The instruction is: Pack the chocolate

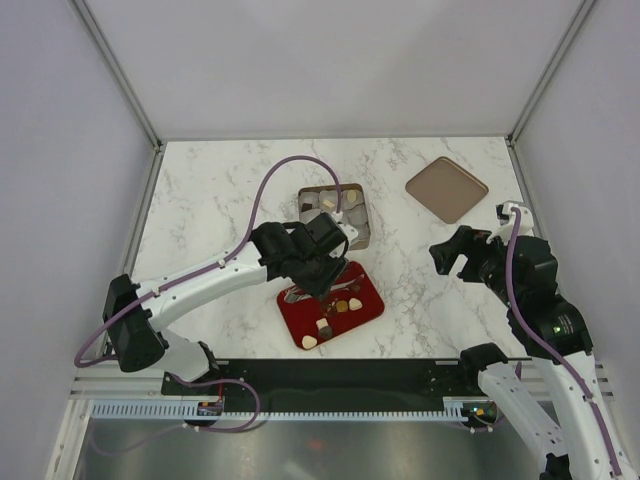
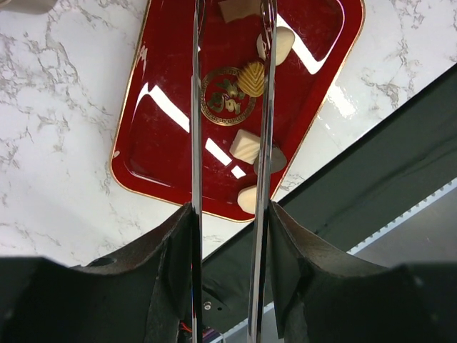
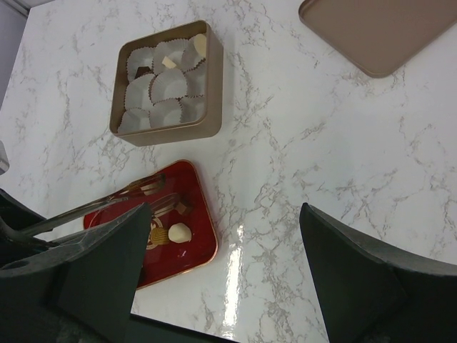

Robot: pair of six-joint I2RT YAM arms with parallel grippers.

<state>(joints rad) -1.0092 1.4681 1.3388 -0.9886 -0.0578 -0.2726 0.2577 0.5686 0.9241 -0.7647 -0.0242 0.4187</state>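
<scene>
My left gripper (image 2: pixel 230 214) (image 1: pixel 310 262) is shut on a pair of metal tongs (image 2: pixel 196 107) that reach over the red tray (image 2: pixel 164 143) (image 1: pixel 368 287). A brown square chocolate (image 2: pixel 239 8) (image 3: pixel 184 207) sits between the tongs' tips. Several more chocolates lie on the tray, among them a tan ridged one (image 2: pixel 251 78), a cream one (image 2: pixel 284 43) and a cream square (image 2: pixel 245 146). The gold box (image 3: pixel 168 128) (image 1: pixel 362 232) of paper cups holds two cream pieces (image 3: pixel 200 45) and a dark one (image 3: pixel 143 71). My right gripper (image 3: pixel 225 271) (image 1: pixel 450 255) hangs open over bare marble, to the right of the tray.
The box's tan lid (image 1: pixel 446 188) (image 3: pixel 378 32) lies at the back right. A black rail (image 1: pixel 330 375) runs along the table's near edge, just below the tray. Grey walls close in the table on three sides.
</scene>
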